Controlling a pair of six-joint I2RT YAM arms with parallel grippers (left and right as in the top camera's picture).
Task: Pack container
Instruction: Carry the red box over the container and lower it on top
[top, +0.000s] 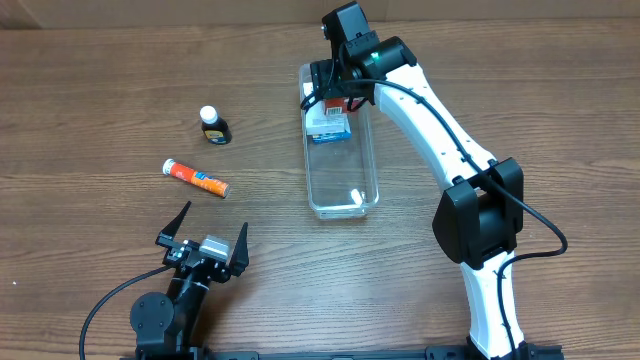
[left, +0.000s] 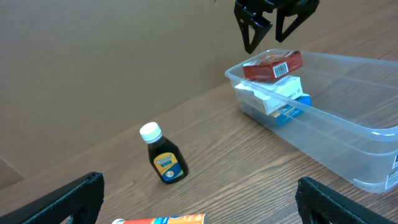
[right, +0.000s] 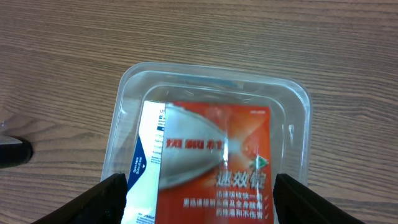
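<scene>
Boxes (top: 328, 126) stacked in container (top: 340, 178) far end; bottle (top: 214, 125), tube (top: 196, 178) to left.

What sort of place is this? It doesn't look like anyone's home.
Probably a robotics lab or test bench. A white robot arm and a black robot arm stand at a wood-grain table, with only a few props laid out: a clear container holding small boxes, a small bottle and an orange tube.

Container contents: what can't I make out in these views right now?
- Overhead: right gripper hides most of the red box.
- Right wrist: red box covers the white-and-blue box; bottom edge cuts both.
- Left wrist: orange tube cut by bottom edge; bottle label too small.
</scene>
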